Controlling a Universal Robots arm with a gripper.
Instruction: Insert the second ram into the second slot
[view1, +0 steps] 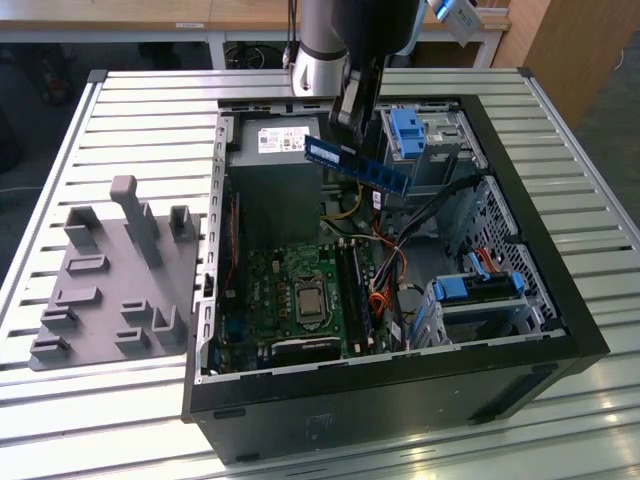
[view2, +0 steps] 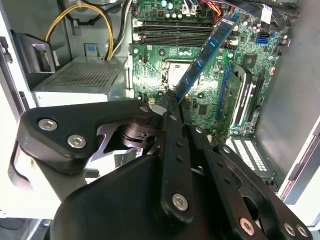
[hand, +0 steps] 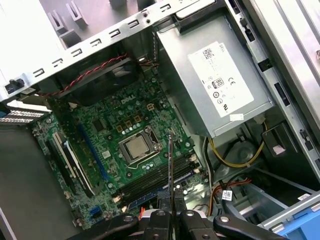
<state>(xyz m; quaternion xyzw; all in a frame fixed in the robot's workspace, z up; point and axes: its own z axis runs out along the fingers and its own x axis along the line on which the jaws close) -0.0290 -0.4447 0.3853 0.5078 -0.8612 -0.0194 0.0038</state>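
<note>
The ram (view1: 360, 167) hung in the air over the open case (view1: 565, 300), in the upper middle of the exterior view, sloping down toward that view's right. The second wrist view showed it as a long blue strip (view2: 205, 55), the first wrist view edge-on as a thin line (hand: 171, 165). The gripper (view1: 338, 132) was clamped near the middle of it, and the rest of the stick jutted free, touching nothing else.

Well below it lay the slots (view1: 352, 285) — dark parallel strips on the mainboard (view1: 265, 290), just beside the processor socket (view1: 308, 298) in the lower middle of the exterior view. Whether one of them already held a stick I could not tell. Orange wires (view1: 383, 292) curled close by on that view's right. A grey power supply (view1: 275, 175) sat behind the held ram, with blue drive latches (view1: 408, 132) to its right in the frame. At the frame's left, a grey fixture plate (view1: 100, 290) lay on the slatted table (view1: 150, 100).

By my reading the step in hand was the carry — the ram was up and over the case but not yet lined up. Seating it would call for turning the stick parallel to the slots, level, with its contact edge down over the second one. It would then need a straight, firm press clear of the wires.
</note>
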